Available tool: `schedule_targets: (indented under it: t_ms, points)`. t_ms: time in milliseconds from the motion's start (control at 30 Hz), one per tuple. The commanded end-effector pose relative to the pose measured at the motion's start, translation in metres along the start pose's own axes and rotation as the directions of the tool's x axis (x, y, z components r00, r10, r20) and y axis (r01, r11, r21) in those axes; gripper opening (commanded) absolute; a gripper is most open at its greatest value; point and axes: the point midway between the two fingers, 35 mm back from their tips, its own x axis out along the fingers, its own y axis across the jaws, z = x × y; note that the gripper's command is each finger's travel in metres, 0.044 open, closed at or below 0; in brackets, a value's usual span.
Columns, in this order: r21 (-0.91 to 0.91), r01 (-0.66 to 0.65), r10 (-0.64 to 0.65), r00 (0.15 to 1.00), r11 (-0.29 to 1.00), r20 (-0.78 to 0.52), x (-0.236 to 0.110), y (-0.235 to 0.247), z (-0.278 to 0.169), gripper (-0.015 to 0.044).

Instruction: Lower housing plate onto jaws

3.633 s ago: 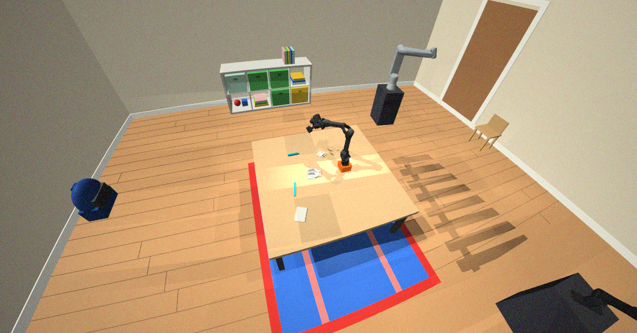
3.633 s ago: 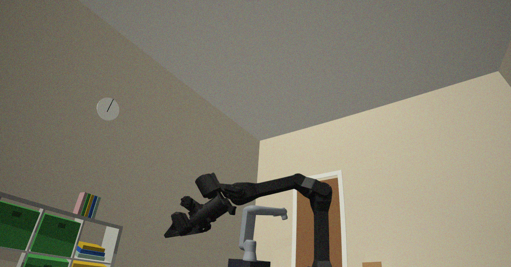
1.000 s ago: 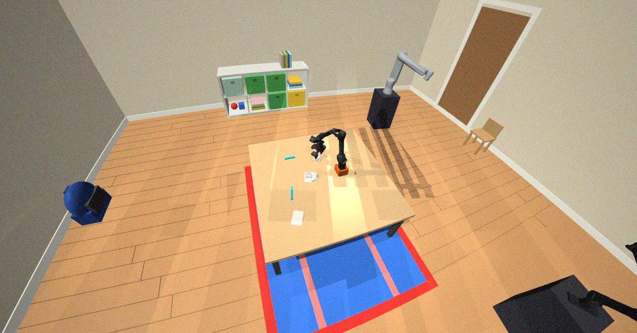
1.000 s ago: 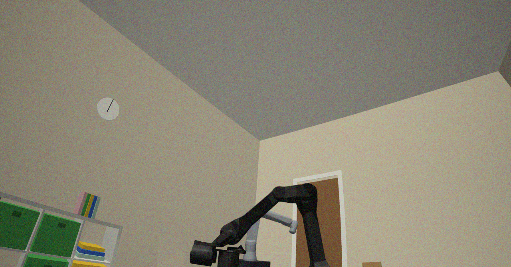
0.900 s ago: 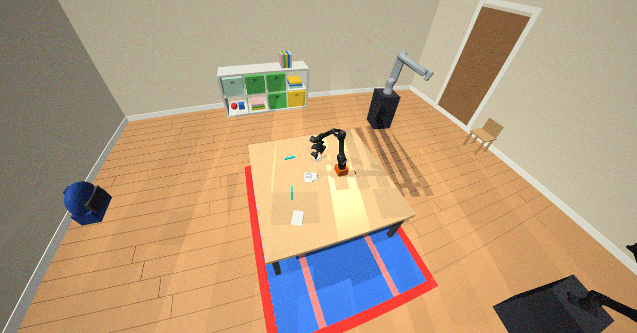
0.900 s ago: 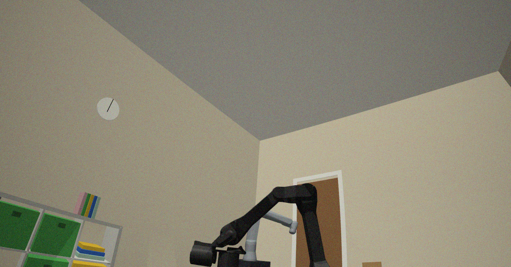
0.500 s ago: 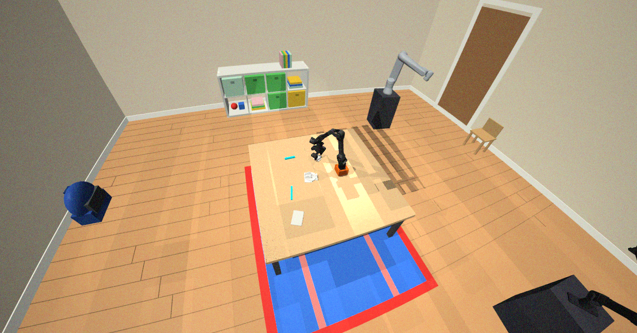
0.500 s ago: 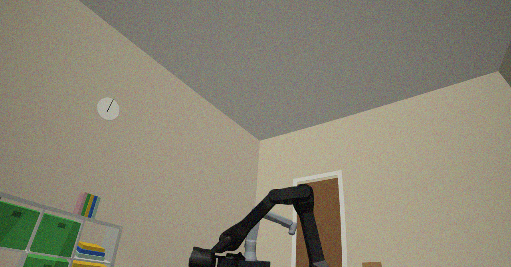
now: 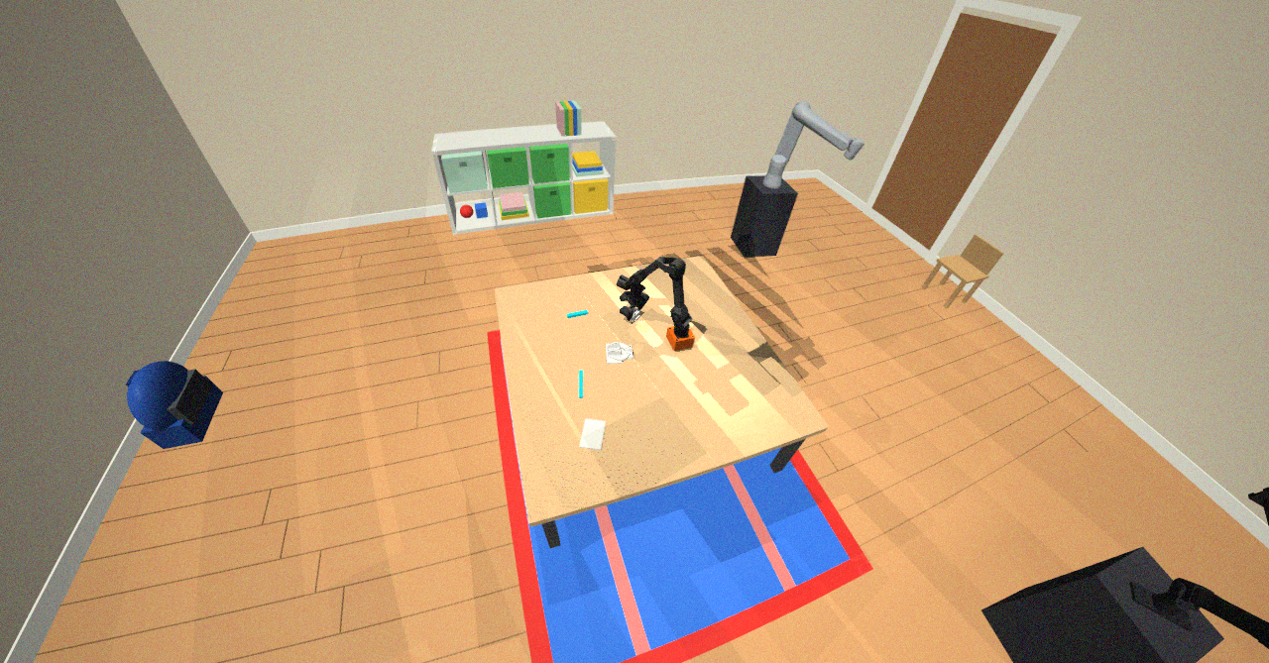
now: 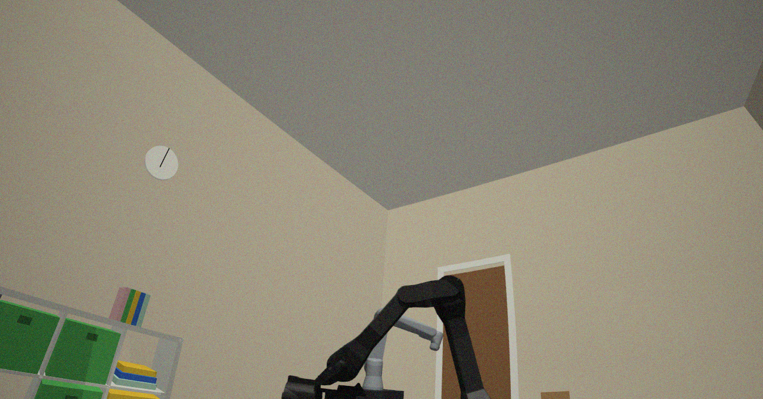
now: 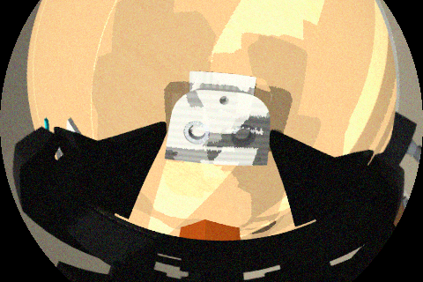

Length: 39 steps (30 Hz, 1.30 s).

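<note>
The white housing plate point(image 11: 218, 115) point(image 9: 635, 314) has a rounded far edge, two large round holes and one small hole, with a pale block point(image 11: 222, 79) showing at its far side. My gripper point(image 11: 218, 131) is open, with one black finger on each side of the plate, close to its side edges. The white assembly point(image 9: 618, 353) lies on the table nearer the top camera, apart from the plate; its jaws and pins are too small to tell apart. The exterior view shows only the upper arm and wrist, with the fingertips out of frame.
The wooden table point(image 9: 549, 473) carries the arm's orange base point(image 9: 680, 340), two cyan bars, one point(image 9: 577, 314) at the back left and one point(image 9: 581, 383) nearer the camera, and a flat white rectangle point(image 9: 592, 433) near the front. Sunlight and shadow patches cross the table.
</note>
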Motion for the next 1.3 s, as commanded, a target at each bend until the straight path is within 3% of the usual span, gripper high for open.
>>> schedule_targets:
  t_ms: [0, 467, 900, 1267]
  points:
    - [-0.003, -0.003, 0.003, 1.0, 1.0, 0.001, 0.0005, 0.0004, 0.0002, 0.044]
    - [-0.003, -0.003, 0.003, 1.0, 1.0, 0.001, 0.0008, 0.0004, 0.0002, 0.044]
    - [0.0, 0.0, 0.0, 1.0, 1.0, 0.0, 0.0006, 0.0, 0.0, 0.0353]
    - [0.0, 0.0, 0.0, 1.0, 1.0, 0.0, 0.0006, 0.0, 0.0, 0.0351]
